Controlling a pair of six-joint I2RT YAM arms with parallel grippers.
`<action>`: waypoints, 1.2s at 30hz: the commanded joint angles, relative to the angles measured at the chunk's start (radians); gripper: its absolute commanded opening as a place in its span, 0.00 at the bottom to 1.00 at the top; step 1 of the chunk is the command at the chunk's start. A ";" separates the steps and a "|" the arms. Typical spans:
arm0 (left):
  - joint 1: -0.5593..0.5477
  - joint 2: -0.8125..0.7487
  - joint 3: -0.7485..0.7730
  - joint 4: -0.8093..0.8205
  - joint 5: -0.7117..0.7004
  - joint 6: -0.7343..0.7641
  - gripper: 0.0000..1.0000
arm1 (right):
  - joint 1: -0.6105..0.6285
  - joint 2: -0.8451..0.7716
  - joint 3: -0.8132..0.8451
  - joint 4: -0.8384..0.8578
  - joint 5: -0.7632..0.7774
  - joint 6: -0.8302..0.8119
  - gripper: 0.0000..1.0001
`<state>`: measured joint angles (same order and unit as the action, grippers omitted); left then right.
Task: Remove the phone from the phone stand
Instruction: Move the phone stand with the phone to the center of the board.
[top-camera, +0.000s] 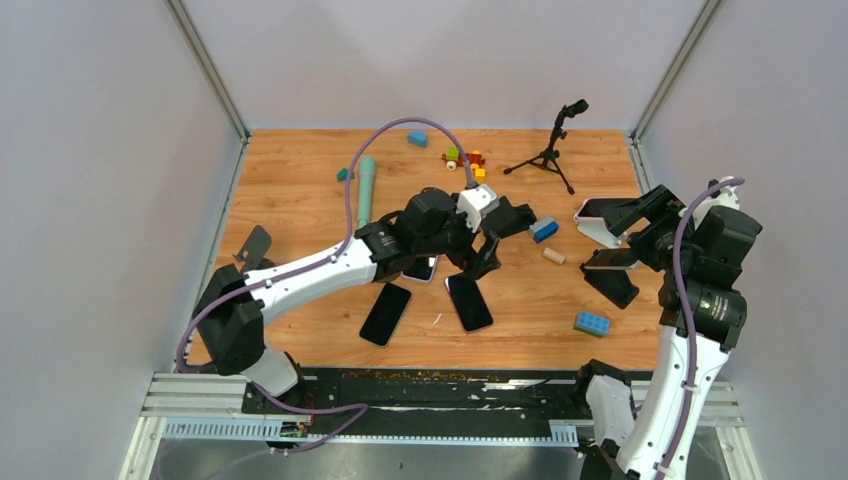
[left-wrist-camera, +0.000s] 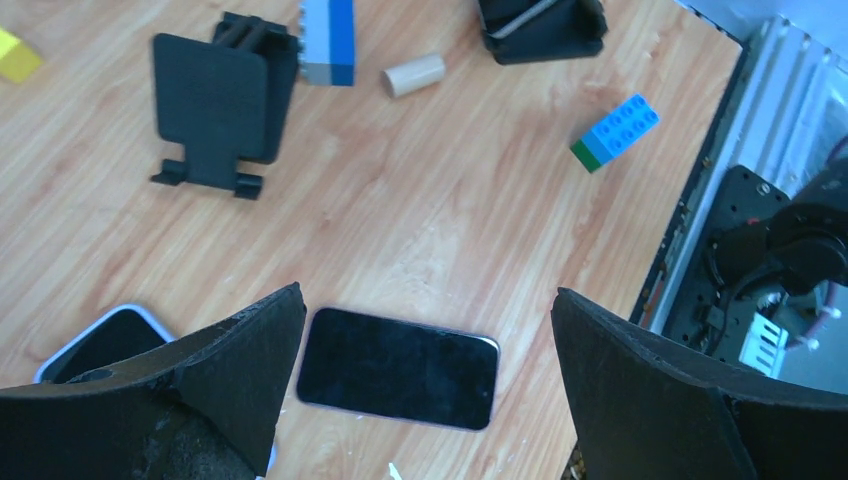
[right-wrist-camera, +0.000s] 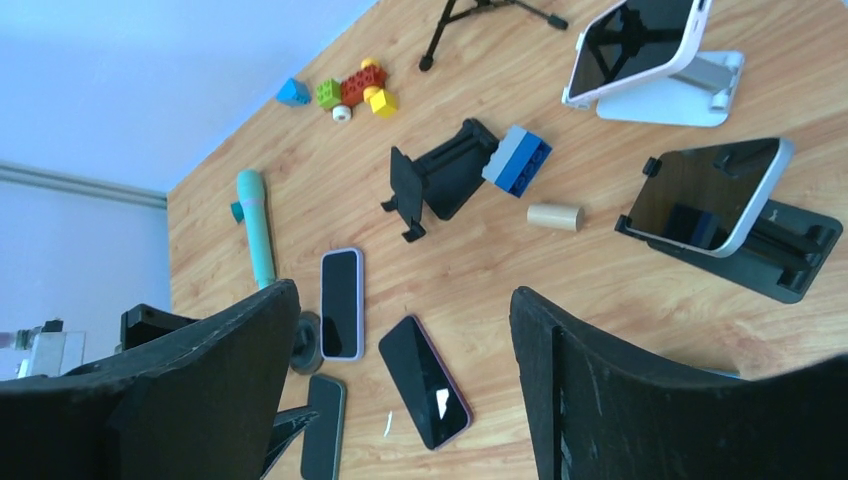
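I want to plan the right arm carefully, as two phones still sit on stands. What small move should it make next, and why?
Probably lower the right gripper toward the phone on the black stand. Its jaws stand open with nothing between them, and that phone leans on its stand untouched, well below the gripper.

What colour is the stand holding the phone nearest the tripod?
The stand is white; it shows best in the right wrist view.
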<state>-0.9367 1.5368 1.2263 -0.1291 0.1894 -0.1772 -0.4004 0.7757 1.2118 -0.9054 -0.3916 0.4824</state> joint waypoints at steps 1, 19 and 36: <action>-0.026 -0.010 0.018 0.025 0.076 0.047 1.00 | 0.007 0.046 0.025 -0.030 -0.094 -0.040 0.77; -0.041 -0.057 -0.150 0.215 0.051 0.037 1.00 | 0.639 0.145 0.362 -0.184 0.293 -0.111 0.79; -0.150 0.308 0.057 0.588 0.172 0.076 1.00 | 0.640 -0.122 0.370 -0.581 0.553 -0.103 0.84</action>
<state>-1.0924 1.8534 1.2716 0.3157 0.3244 -0.0315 0.2337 0.6571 1.6806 -1.4071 0.0731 0.3286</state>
